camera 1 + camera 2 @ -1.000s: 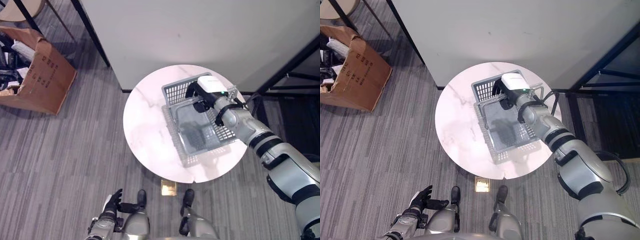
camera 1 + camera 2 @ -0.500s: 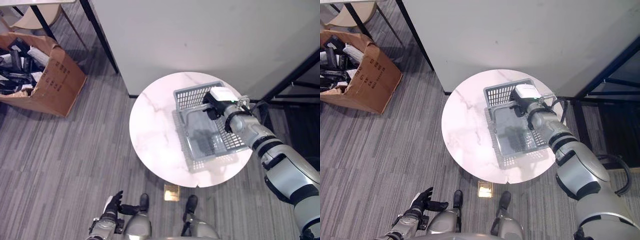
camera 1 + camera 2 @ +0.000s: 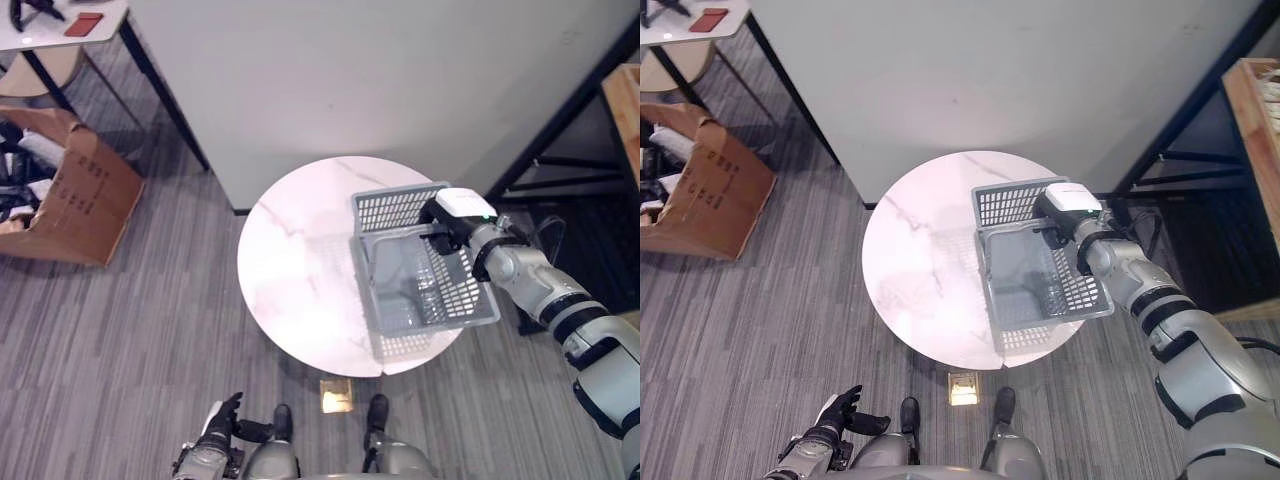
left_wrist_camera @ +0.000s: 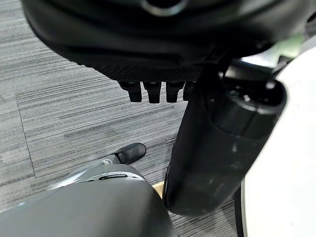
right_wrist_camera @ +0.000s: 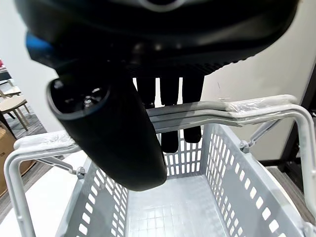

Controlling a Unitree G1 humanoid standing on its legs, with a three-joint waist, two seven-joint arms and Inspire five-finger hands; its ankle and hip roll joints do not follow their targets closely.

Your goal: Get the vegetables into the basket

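Since the earlier frames the one grey plastic mesh basket (image 3: 425, 265) has swung toward the right rim of the round white marble table (image 3: 300, 270), its near corner now overhanging the edge, right of centre in frame. The right hand (image 5: 148, 108) has fingers (image 5: 169, 121) curled over the basket's two grey handles (image 5: 217, 111), clamped on them. The basket is empty. The left hand (image 3: 222, 420) hangs at the bottom left, fingers relaxed and apart. One brown cardboard box (image 3: 65, 195) sits at far left on the grey striped carpet (image 3: 110, 340).

Basket (image 3: 425, 270) now over table (image 3: 290, 280) edge
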